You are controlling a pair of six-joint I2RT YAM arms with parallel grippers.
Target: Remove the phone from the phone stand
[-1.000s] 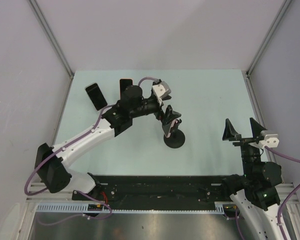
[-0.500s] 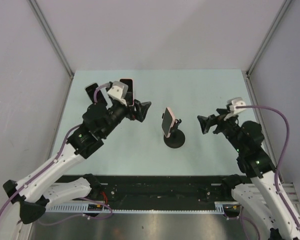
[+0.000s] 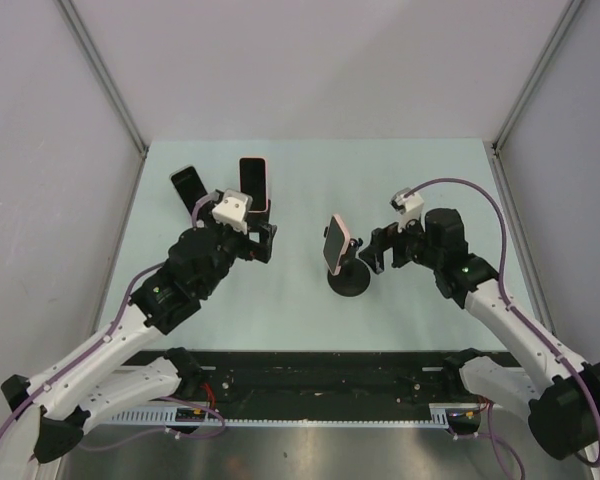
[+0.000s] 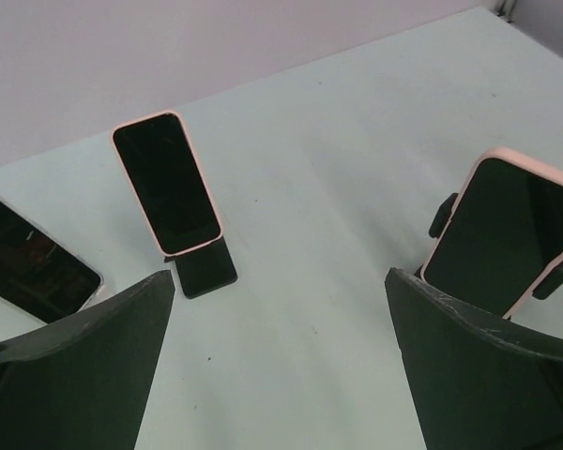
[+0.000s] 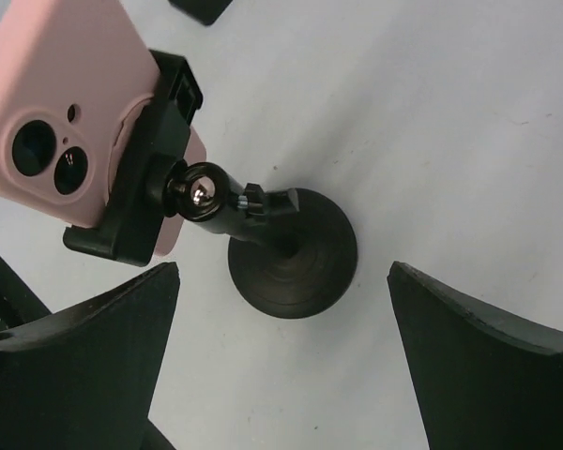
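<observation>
Pale green table: the phone sits clamped in the phone stand at centre. The right gripper, fingers spread, has closed in beside it while the left gripper, also spread, has backed off, so we judge the grasp not yet begun. How tightly the clamp holds, we cannot see.

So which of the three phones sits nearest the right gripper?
The pink-cased phone on the round-base stand, mid-table; the other two sit far left.
</observation>
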